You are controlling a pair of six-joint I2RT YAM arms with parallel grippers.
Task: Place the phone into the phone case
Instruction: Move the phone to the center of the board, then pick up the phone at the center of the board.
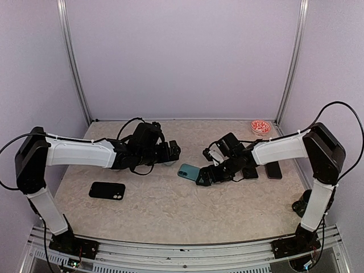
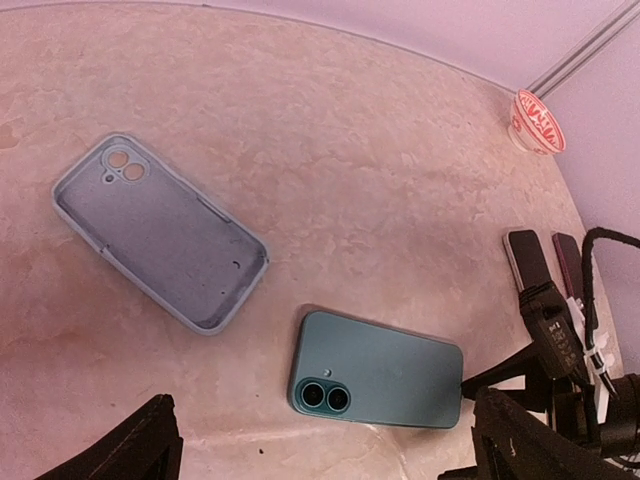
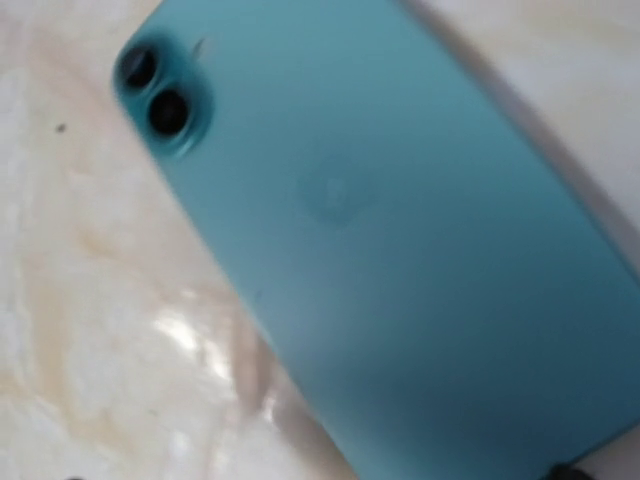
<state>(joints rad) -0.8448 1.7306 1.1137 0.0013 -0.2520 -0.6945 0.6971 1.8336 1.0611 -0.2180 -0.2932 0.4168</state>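
Teal, the phone (image 1: 186, 170) lies flat near the middle of the beige marbled surface (image 1: 170, 216) in the top view. The right claw (image 1: 203, 176) sits low at the phone's right end, touching it. From above it is impossible to tell how far its fingers are parted. The left claw (image 1: 172, 152) hangs just left of the phone, on the side toward the far edge. A black phone (image 1: 107, 190) lies near the left edge, dark phones (image 1: 274, 169) lie by the right edge, and a red bowl (image 1: 261, 126) stands in the far right corner.

From the left wrist, the case (image 2: 160, 235), pale grey-blue, lies hollow side up, near the phone but apart from it. Its camera cut-out is at the end away from the phone. The phone lies back up, with its twin lenses at the end nearer the case. The left claw's black fingers (image 2: 130, 450) show at the bottom corners, spread wide and holding nothing. The right claw meets the phone's other end, but its grip is unclear.

From the right wrist, the blurred phone fills the frame, lenses at upper left. This view does not show how wide the right claw is.
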